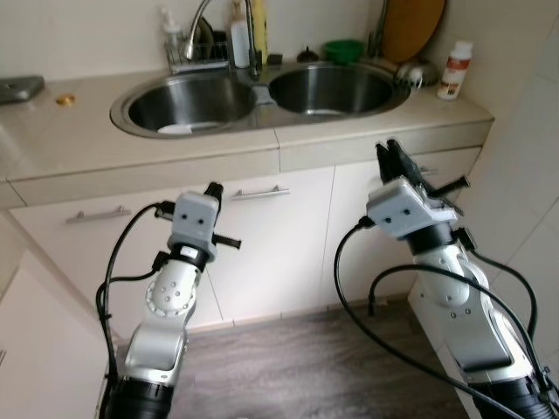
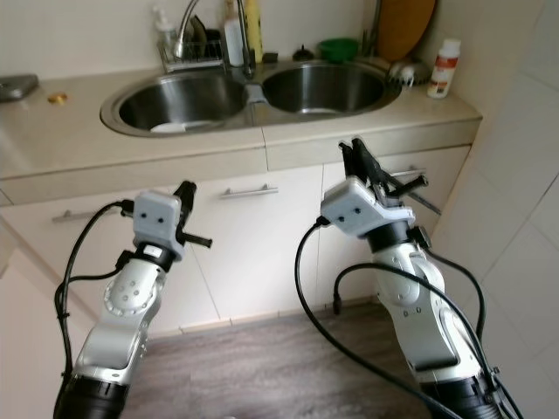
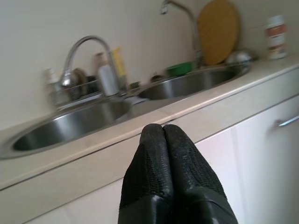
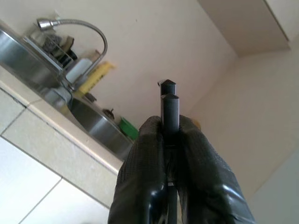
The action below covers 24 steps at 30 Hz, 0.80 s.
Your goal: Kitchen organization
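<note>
A steel double sink (image 1: 262,98) is set in the beige counter (image 1: 79,131) ahead of me. Something white (image 1: 177,128) lies in its left basin. My left gripper (image 1: 212,190) is raised in front of the cabinet doors below the counter edge, shut and empty; its fingers (image 3: 163,158) press together in the left wrist view. My right gripper (image 1: 390,157) is held up by the counter's right end, below the right basin. It is shut on two thin black pointed sticks (image 4: 168,100) that poke out beyond the fingertips.
Behind the sink are a faucet (image 1: 196,30), a dish rack (image 1: 199,54), a yellow bottle (image 1: 258,26), a green bowl (image 1: 343,50) and a round wooden board (image 1: 412,26). A white bottle (image 1: 455,70) stands at the counter's right end. Cabinet handles (image 1: 259,192) jut out below. A tiled wall (image 1: 533,175) stands on the right.
</note>
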Tool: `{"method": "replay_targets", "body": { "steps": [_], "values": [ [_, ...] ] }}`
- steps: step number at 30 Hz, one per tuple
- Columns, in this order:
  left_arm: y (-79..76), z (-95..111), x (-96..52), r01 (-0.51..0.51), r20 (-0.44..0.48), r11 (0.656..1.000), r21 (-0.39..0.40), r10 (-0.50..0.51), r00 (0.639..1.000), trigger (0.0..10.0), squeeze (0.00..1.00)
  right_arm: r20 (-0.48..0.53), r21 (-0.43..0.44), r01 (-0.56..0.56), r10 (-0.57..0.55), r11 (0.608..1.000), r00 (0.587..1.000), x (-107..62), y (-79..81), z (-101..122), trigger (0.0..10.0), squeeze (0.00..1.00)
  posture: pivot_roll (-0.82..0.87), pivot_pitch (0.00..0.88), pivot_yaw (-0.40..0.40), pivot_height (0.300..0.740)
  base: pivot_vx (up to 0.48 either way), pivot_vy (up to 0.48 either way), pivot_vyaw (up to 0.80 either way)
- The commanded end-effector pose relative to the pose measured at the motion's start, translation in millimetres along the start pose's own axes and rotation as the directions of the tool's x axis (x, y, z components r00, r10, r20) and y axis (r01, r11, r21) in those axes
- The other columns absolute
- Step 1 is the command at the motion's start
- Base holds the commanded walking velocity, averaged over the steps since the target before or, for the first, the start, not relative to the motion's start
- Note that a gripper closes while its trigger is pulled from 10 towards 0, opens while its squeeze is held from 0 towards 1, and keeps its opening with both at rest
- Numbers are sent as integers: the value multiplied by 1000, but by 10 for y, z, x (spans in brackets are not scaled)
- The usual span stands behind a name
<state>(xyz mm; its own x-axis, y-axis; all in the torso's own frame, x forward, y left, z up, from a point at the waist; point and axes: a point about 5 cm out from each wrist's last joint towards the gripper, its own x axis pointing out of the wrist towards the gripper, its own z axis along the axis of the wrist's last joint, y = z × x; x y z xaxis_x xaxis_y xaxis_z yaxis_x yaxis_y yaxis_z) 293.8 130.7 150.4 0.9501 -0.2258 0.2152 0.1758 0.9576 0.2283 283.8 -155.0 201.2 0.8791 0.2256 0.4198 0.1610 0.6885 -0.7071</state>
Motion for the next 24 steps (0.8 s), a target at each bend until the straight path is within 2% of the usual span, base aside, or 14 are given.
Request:
{"method": "replay_targets", "body": {
  "steps": [1, 3, 10, 15, 17, 19, 24],
  "values": [
    [62, 26, 19, -14, 17, 1000, 18, 13, 1000, 10000, 0, 24, 22, 19, -20, 1000, 1000, 19, -4, 45, 10000, 0, 30, 0, 14, 740, 0, 0, 0],
    [62, 34, 15, -12, 25, 1000, 12, 12, 1000, 10000, 0, 25, 21, 20, -21, 1000, 999, 23, 1, 44, 10000, 0, 29, 0, 15, 740, 0, 0, 0],
    [57, 125, 31, -17, 86, 1000, 9, 16, 996, 10000, 0, 44, 1, 37, -37, 999, 998, 37, -17, 64, 10000, 0, 31, 0, 16, 740, 334, 0, 0],
    [73, 153, 41, -23, 106, 999, 25, 20, 994, 10000, 0, 100, -54, 87, -81, 995, 992, 57, -85, 147, 10000, 0, 33, 0, 18, 740, 340, 0, 0],
    [66, 162, 43, -20, 111, 999, 29, 17, 994, 10000, 0, 106, -65, 96, -89, 993, 990, 70, -102, 157, 10000, 0, 33, 0, 18, 740, 337, 0, 800],
    [50, 184, 50, -16, 122, 1000, 27, 13, 992, 10000, 0, 116, -117, 125, -112, 985, 987, 90, -135, 166, 10000, 0, 33, 0, 18, 740, 336, 0, 800],
    [47, 224, 67, -19, 138, 1000, 12, 17, 990, 10000, 0, 123, -84, 157, -146, 984, 982, 104, -195, 187, 10000, 0, 29, 0, 17, 740, 333, 0, 800]
  ]
}}
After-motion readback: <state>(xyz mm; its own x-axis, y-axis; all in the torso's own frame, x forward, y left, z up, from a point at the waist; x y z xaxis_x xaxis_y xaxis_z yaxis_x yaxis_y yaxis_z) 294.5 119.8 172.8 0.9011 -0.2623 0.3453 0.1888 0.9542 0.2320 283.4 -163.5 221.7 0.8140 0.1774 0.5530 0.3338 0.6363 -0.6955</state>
